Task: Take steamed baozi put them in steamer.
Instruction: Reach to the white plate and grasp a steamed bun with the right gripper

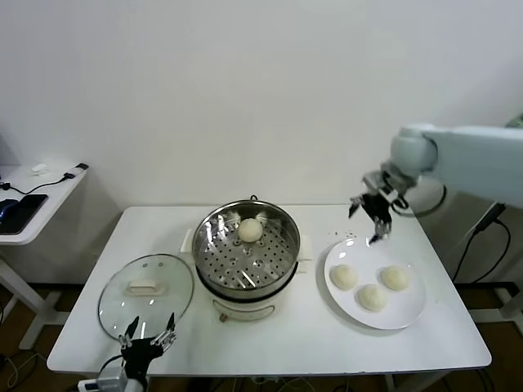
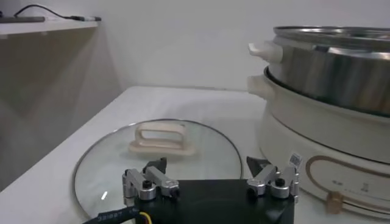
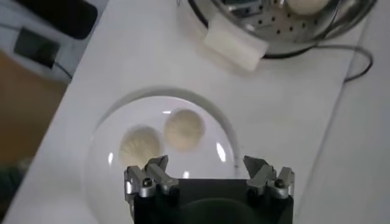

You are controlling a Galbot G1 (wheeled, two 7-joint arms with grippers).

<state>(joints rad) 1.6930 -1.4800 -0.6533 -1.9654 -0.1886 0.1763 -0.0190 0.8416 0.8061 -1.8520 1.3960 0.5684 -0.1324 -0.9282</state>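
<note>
One cream-white baozi (image 1: pixel 250 230) lies on the perforated tray of the steel steamer (image 1: pixel 210 230) at the table's middle. Three more baozi (image 1: pixel 343 276) (image 1: pixel 395 278) (image 1: pixel 373 297) sit on a white plate (image 1: pixel 409 314) to the right. My right gripper (image 1: pixel 368 222) hangs open and empty in the air above the plate's far left edge. In the right wrist view the gripper (image 3: pixel 206 168) is over the plate (image 3: pixel 100 167), with two baozi (image 3: pixel 184 128) (image 3: pixel 139 146) showing and the steamer (image 3: pixel 341 18) beyond. My left gripper (image 1: pixel 149 336) is open and parked at the table's front left edge.
A glass lid (image 1: pixel 145 292) with a cream handle lies flat left of the steamer, just ahead of my left gripper (image 2: pixel 207 168); it also shows in the left wrist view (image 2: pixel 159 137). A side table (image 1: pixel 33 192) with cables stands at far left.
</note>
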